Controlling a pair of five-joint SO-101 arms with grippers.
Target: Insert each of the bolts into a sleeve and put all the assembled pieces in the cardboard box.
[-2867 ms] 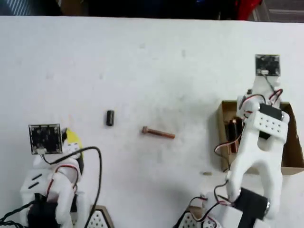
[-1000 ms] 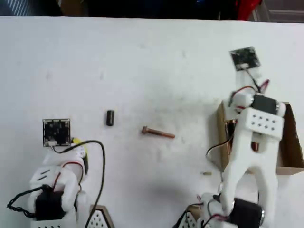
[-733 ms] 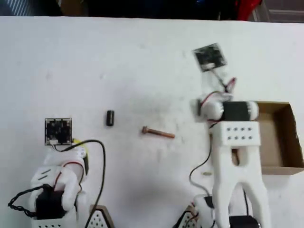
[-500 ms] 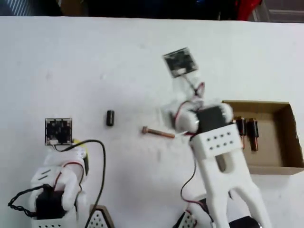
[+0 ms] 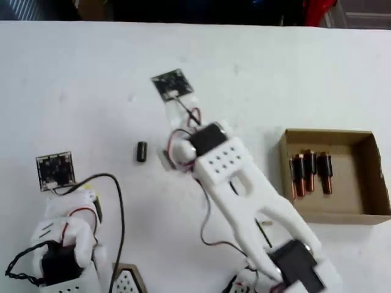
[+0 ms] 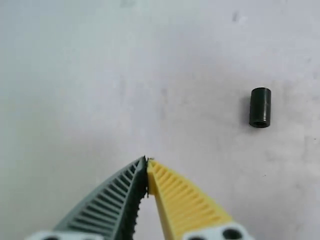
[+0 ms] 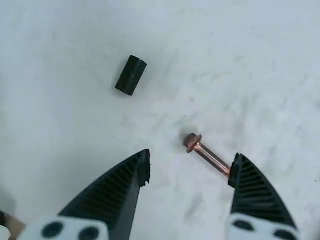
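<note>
My right jaws gape empty over the bolt [image 7: 208, 154], near the sleeve [image 7: 131, 75]. My left jaws are closed, empty.

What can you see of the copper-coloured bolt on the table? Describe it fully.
The bolt looks like copper-coloured metal, with a flanged head and a slim, smooth shaft. It lies flat on the white table, with nothing fitted on it; the black sleeve lies apart from it. It sits inside the open right hand, its shaft end reaching one finger; whether they touch cannot be told.
</note>
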